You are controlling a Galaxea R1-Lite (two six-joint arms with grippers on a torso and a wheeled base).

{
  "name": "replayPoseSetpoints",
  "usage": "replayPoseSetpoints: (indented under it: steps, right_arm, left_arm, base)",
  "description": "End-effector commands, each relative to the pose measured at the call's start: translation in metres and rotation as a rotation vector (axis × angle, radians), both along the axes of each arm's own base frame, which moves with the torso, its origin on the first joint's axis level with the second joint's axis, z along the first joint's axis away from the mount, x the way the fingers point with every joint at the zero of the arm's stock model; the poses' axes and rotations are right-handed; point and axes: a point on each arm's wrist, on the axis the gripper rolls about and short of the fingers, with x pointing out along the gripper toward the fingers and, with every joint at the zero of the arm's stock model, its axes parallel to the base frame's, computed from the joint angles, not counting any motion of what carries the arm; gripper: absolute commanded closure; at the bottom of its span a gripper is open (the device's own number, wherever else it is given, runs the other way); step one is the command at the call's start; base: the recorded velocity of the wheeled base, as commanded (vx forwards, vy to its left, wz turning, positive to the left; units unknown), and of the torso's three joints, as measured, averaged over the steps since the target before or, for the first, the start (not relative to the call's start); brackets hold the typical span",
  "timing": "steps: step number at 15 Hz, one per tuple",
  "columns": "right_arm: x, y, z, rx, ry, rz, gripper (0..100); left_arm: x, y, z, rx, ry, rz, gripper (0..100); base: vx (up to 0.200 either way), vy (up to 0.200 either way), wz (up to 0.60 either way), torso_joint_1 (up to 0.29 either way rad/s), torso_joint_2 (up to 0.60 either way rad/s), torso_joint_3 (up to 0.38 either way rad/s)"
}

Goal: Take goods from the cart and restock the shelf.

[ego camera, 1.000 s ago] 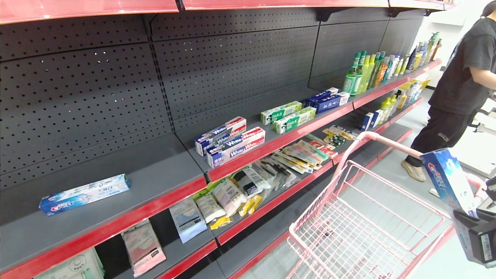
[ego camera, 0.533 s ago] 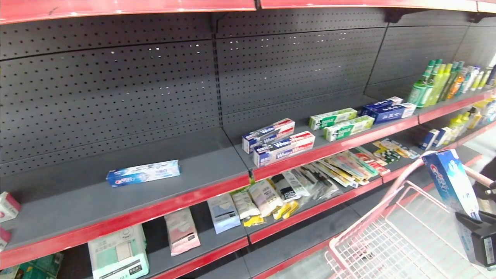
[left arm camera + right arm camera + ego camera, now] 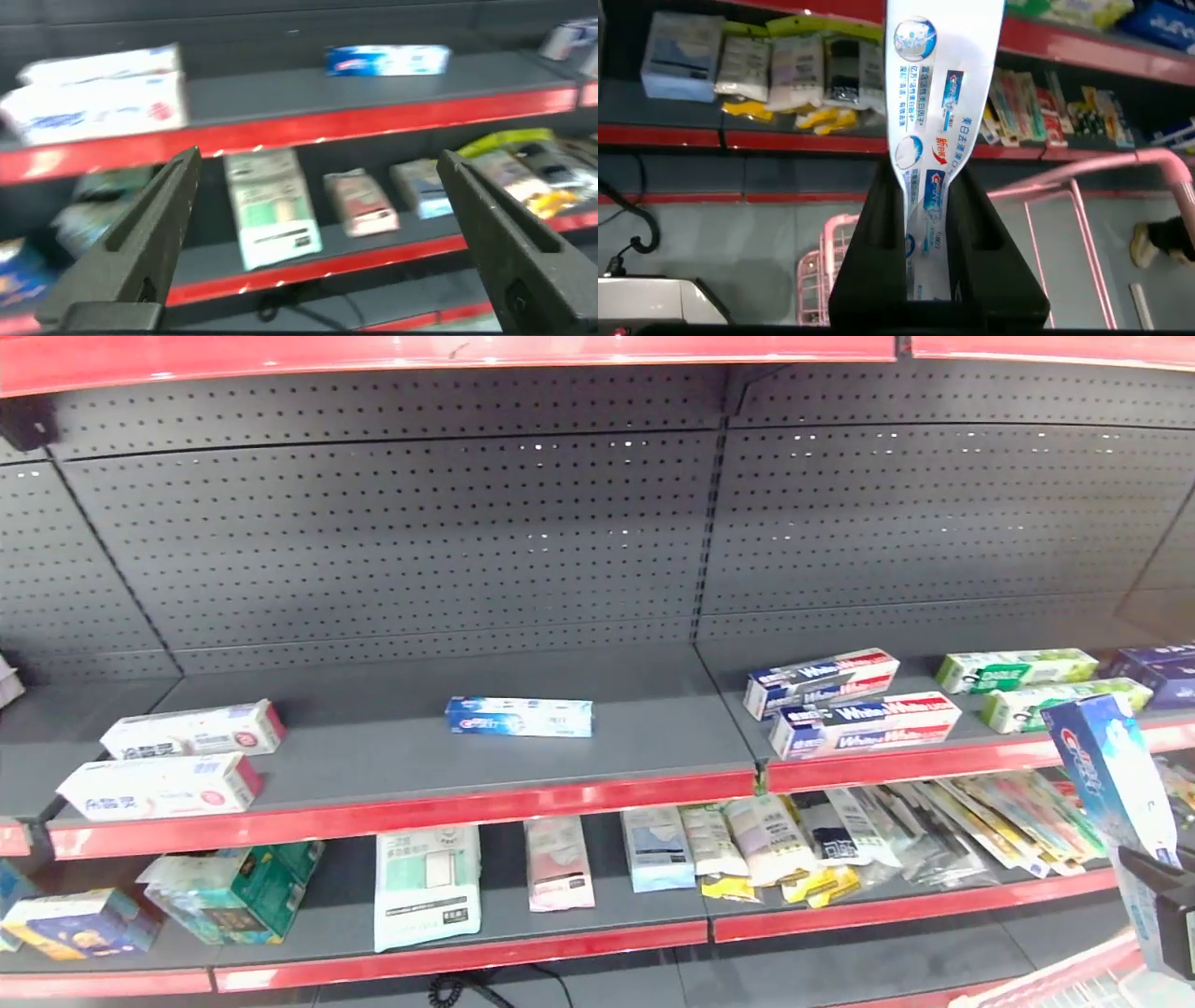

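- The blue toothpaste box (image 3: pixel 1109 775) stands nearly upright (leaning a little) at the right, in front of the shelf (image 3: pixel 373 747). The right pincer (image 3: pixel 929 201) is clamped on its lower end.
- The left pincer (image 3: pixel 318 157) gapes wide, holding nothing.
- A matching box (image 3: pixel 519 717) lies flat on the shelf, well apart.
- The pink cart (image 3: pixel 1083 175) sits below.

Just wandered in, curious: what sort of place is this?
Probably a shop's toiletries aisle: red-edged shelves hold rows of toothpaste boxes, and the right gripper holds a blue toothpaste box by a pink shopping cart.

Wide gaps on shelf (image 3: pixel 373 747) either side of blue toothpaste box (image 3: pixel 519 717)
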Motion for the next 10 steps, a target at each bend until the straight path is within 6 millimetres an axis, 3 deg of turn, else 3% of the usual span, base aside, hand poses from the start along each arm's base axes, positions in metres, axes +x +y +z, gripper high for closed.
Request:
replayPoseSetpoints:
  steps: [1, 2, 8, 10]
  right_arm:
    - [-0.003, 0.0, 0.0, -0.002, -0.008, -0.003, 100]
    - [-0.004, 0.0, 0.0, -0.002, -0.013, -0.004, 100]
    - [-0.02, -0.005, -0.009, -0.007, -0.023, -0.072, 100]
    - [-0.023, -0.005, -0.01, -0.02, -0.025, -0.063, 100]
  left_arm:
    - [0.0, 0.0, 0.0, 0.0, 0.0, 0.0, 0]
    - [0.0, 0.0, 0.0, 0.0, 0.0, 0.0, 0]
    - [0.0, 0.0, 0.0, 0.001, -0.001, 0.0, 0]
    - [0.0, 0.0, 0.0, 0.004, -0.001, 0.0, 0]
  base:
    - [0.0, 0.0, 0.6, 0.007, 0.0, -0.007]
    - [0.0, 0.0, 0.6, 0.002, 0.01, 0.002]
    - [0.0, 0.0, 0.0, 0.0, 0.0, 0.0]
    - [0.2, 0.0, 0.0, 0.002, 0.0, 0.0]
